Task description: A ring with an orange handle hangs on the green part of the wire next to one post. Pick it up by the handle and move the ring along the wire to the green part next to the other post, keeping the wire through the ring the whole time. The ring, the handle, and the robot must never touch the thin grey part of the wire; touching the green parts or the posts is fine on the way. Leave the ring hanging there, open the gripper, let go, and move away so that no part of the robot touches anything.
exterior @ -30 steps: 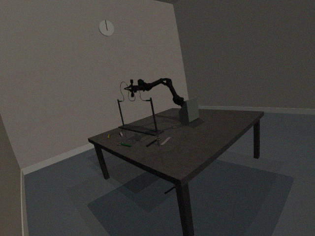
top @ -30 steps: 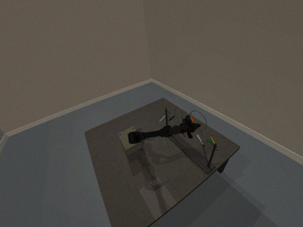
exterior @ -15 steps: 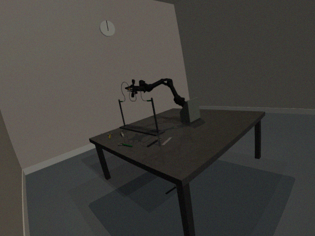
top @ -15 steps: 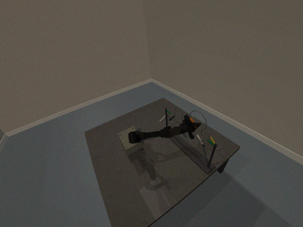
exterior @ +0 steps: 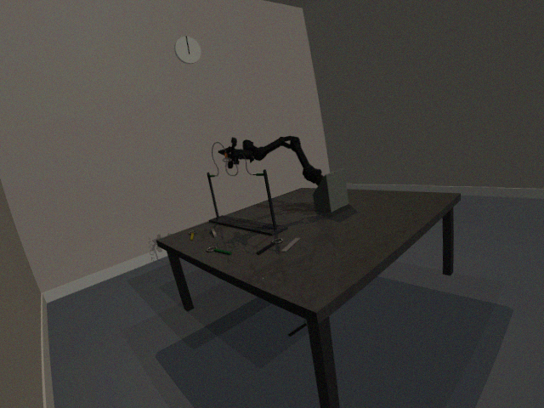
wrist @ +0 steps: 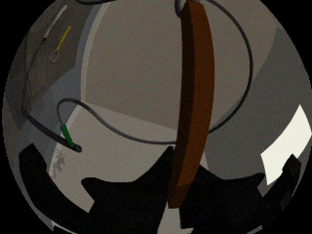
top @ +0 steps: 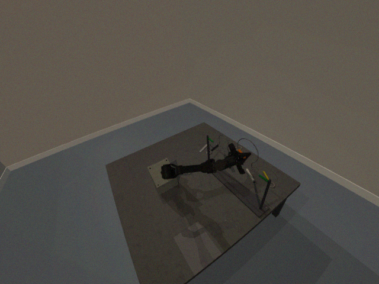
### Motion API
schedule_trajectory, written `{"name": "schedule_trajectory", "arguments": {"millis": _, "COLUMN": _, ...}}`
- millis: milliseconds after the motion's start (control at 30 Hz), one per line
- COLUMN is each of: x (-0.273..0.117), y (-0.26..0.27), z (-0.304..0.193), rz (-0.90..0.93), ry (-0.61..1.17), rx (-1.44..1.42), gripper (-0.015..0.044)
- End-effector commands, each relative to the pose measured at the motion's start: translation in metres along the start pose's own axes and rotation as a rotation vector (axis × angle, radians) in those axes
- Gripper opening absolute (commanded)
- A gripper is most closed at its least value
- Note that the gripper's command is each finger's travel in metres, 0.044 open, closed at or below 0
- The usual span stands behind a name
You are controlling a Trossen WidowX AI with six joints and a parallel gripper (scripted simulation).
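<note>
From the top, my gripper [top: 244, 156] [exterior: 223, 152] [wrist: 174, 150] reached out over the table [top: 134, 195] [exterior: 373, 246], between the near post [top: 265, 194] [exterior: 212, 195] and the far post [top: 208, 147] [exterior: 269, 197]. My fingers were clamped on the orange handle [top: 240, 151] [exterior: 226, 155] [wrist: 196, 93]. The ring [top: 238, 148] [exterior: 225, 161] was at the handle's end, in the middle stretch of the wire [top: 257, 152] [exterior: 212, 153] [wrist: 252, 63], well apart from both posts. The yellow handle [top: 266, 175] [exterior: 191, 235] [wrist: 63, 38] showed near the near post.

From the exterior, I held the handle above the level of both post tops, near the tall loop of the wire. A green-handled ring tool [exterior: 223, 252] lay on the table. The clock [exterior: 188, 49] on the wall had a dark hand on it; I could read no numerals or brand.

From the wrist, the handle stood long and nearly upright between my fingers, crossing in front of the wire. Whether they touched I could not tell. Only a bit of the ring showed at the upper edge. The green part [wrist: 67, 136] by the near post lay off to one side. No writing was legible.
</note>
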State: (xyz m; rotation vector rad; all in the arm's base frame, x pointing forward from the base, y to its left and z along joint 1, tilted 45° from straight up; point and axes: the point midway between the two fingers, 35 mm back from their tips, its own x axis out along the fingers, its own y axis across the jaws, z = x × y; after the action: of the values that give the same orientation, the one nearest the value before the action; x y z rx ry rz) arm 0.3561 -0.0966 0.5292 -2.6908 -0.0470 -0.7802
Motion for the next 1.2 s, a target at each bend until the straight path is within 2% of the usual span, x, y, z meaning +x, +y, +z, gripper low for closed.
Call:
{"name": "schedule_trajectory", "arguments": {"millis": 0, "x": 0.000, "y": -0.002, "z": 0.001, "rz": -0.029, "ry": -0.007, "rx": -0.049, "gripper": -0.0150}}
{"name": "schedule_trajectory", "arguments": {"millis": 667, "x": 0.001, "y": 0.001, "z": -0.001, "rz": -0.102, "ry": -0.020, "rx": -0.176, "gripper": -0.0150}}
{"name": "schedule_trajectory", "arguments": {"millis": 1167, "x": 0.000, "y": 0.030, "z": -0.007, "rz": -0.037, "ry": -0.004, "rx": -0.060, "gripper": -0.0150}}
